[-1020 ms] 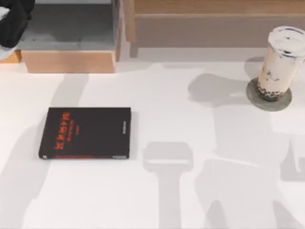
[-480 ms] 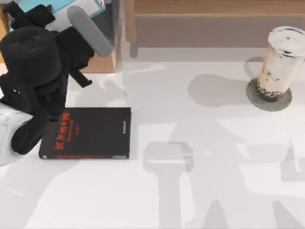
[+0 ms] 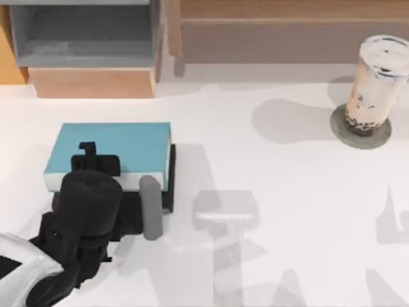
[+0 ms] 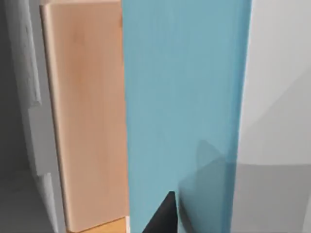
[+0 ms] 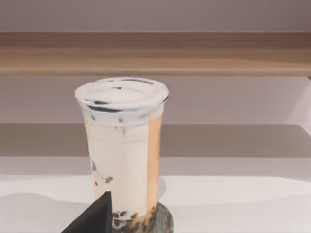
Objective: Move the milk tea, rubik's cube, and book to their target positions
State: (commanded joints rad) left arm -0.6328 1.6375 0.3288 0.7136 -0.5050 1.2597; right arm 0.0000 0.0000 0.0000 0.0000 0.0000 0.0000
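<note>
- At the table's (image 3: pixel 275 256) left, the teal book (image 3: pixel 108 148) lies flat on the black book (image 3: pixel 170 179), long axis left-right.
- Left claw (image 3: pixel 96 167) sits over the book's near edge; grip state: cannot tell.
- Milk tea (image 3: pixel 376 80) stands on the grey disc (image 3: pixel 383 139), far right, nearer the right arm.

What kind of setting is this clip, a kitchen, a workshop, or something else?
Most likely a rendered study or café-style tabletop: a white table with a wooden shelf unit at the back, a milk tea standing on a grey coaster, and a blue book lying over a black one.
</note>
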